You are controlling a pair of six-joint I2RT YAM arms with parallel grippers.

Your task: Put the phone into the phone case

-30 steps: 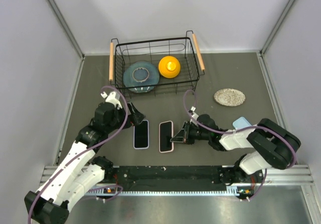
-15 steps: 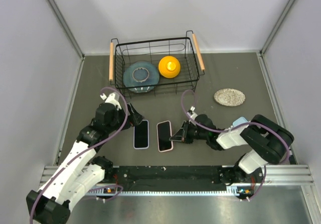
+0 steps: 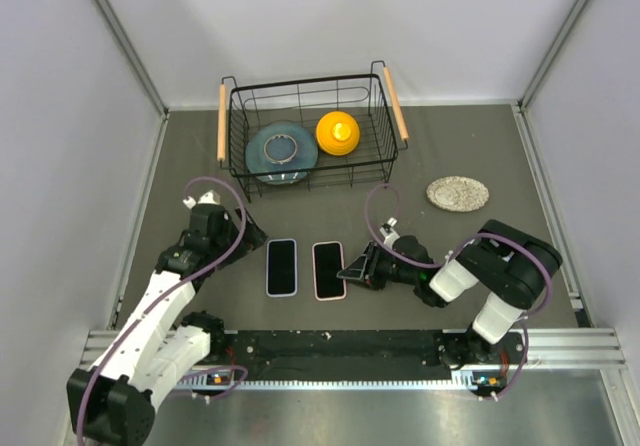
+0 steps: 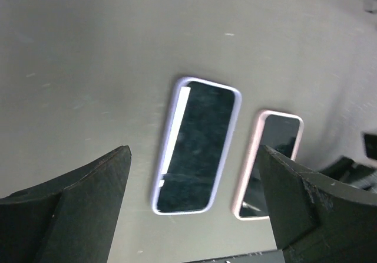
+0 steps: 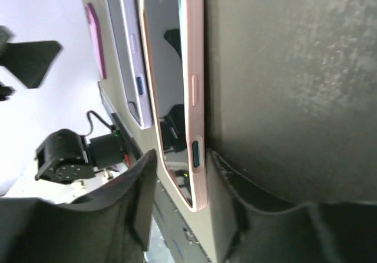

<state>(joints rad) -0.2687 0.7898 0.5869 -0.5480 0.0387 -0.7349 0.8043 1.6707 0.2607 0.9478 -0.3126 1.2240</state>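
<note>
Right hand [image 3: 350,271] is down low on the worktop [image 3: 420,146], fingers a little apart and gripping nothing. At its 9 o'clock, just beside the fingertips, lies the pink phone case [image 5: 197,86]. From the wrist view the case's near long edge, with its side buttons, sits right in front of the gap between the two fingers [image 5: 138,192]. Whether either finger touches it, you cannot tell. The phone [image 3: 329,266] lies inside that pink case, dark screen up, flat on the worktop.

Over to 9 o'clock of the pink case, close by but not touching and parallel to it, there is a lavender case [image 4: 207,82]. It holds a second phone [image 4: 197,148], also screen up. A pale strip shows along one long side inside that case.

Left hand [image 3: 255,234] sits at 10 o'clock of the lavender case, jaws spread wide and empty. Its wrist camera looks down between them at both cases.

Up at 12 o'clock on the worktop stands a wire basket [image 3: 397,116] with wooden handles. Inside are a blue-grey dish [image 3: 262,161] and a yellow domed object [image 3: 337,133]. A speckled plate [image 3: 458,193] rests at 2 o'clock of the right hand, well apart.
</note>
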